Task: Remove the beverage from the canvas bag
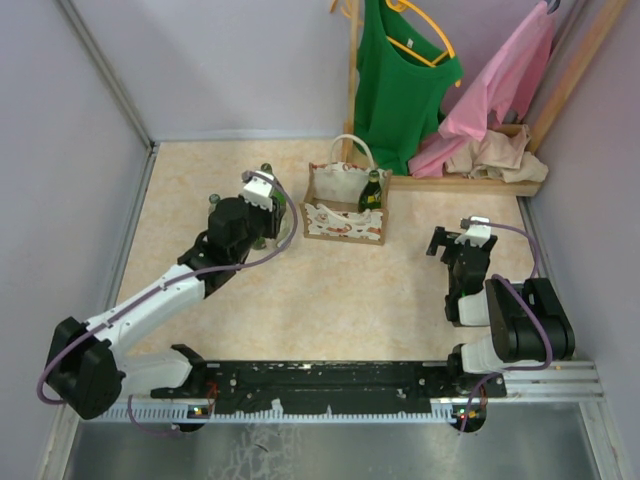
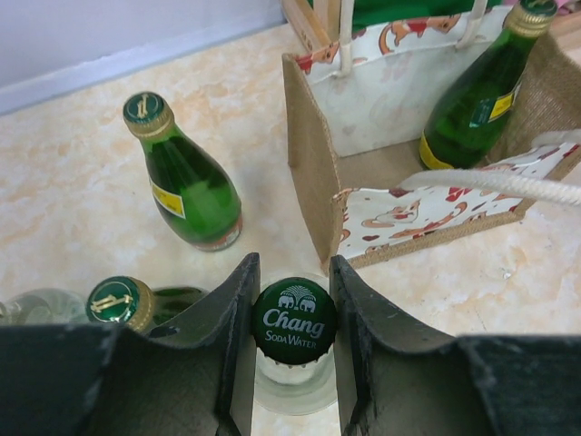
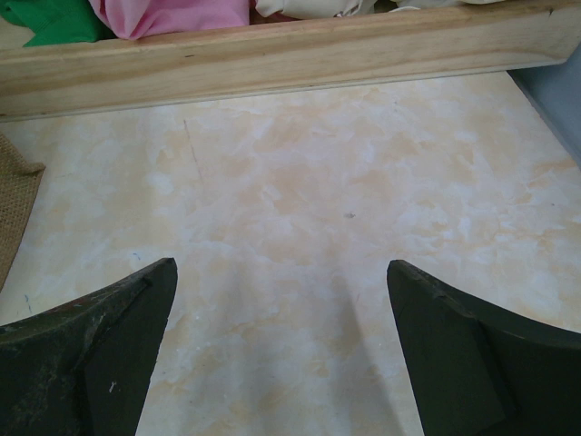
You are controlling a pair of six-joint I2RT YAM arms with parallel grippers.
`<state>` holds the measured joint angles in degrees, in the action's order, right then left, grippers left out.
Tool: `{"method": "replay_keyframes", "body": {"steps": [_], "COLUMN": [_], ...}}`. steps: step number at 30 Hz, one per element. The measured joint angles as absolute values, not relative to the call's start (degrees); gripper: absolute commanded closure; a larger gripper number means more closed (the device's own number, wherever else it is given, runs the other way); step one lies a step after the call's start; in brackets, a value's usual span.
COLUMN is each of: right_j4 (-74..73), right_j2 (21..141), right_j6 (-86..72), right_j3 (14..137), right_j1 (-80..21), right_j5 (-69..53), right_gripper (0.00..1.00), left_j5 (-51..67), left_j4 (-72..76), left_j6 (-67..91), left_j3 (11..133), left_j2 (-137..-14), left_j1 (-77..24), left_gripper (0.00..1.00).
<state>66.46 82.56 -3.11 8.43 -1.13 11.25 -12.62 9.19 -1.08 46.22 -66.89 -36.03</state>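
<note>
Left wrist view: the left gripper's fingers (image 2: 292, 350) are clamped on a clear Chang soda water bottle (image 2: 293, 320), just left of the canvas bag (image 2: 313, 163) and outside it on the counter (image 2: 82, 182). One green bottle (image 2: 477, 91) stands upright inside the canvas bag. Left of the bag, another green bottle (image 2: 186, 177) stands on the counter, with a third (image 2: 123, 304) beside the held bottle. Right wrist view: the right gripper's fingers (image 3: 281, 354) are spread wide and empty, right of the bag.
</note>
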Motion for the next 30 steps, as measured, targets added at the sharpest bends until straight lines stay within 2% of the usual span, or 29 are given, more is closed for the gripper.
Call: {"method": "replay_keyframes", "body": {"steps": [14,18,21,26,30], "right_j4": [66.5,66.5,66.5,66.5,66.4], "right_j2": [82.6,82.6,82.6,82.6,82.6], "right_j6": [-3.1,-3.1,-3.1,-3.1,-3.1], "right_j3": [8.4,8.4,8.4,8.4,8.4], "right_j1": [-1.1,-1.1,-1.1,-1.1,-1.1], "right_j5": [11.2,11.2,11.2,11.2,11.2], "right_gripper": [0.01,0.01,0.01,0.01,0.01], "left_j5": [-11.8,-11.8,-11.9,-12.2,-12.6], "left_j4": [14.5,16.1,16.8,18.1,19.6], "left_j6": [1.7,1.7,1.8,2.1,2.7], "left_j3": [41.2,40.5,40.3,39.9,39.2], "left_j2": [-72.2,-73.6,-74.6,-75.7,-75.7], "left_j1": [-36.0,-36.0,-36.0,-36.0,-36.0], "left_gripper": [1.0,0.96,0.91,0.69,0.63]}}
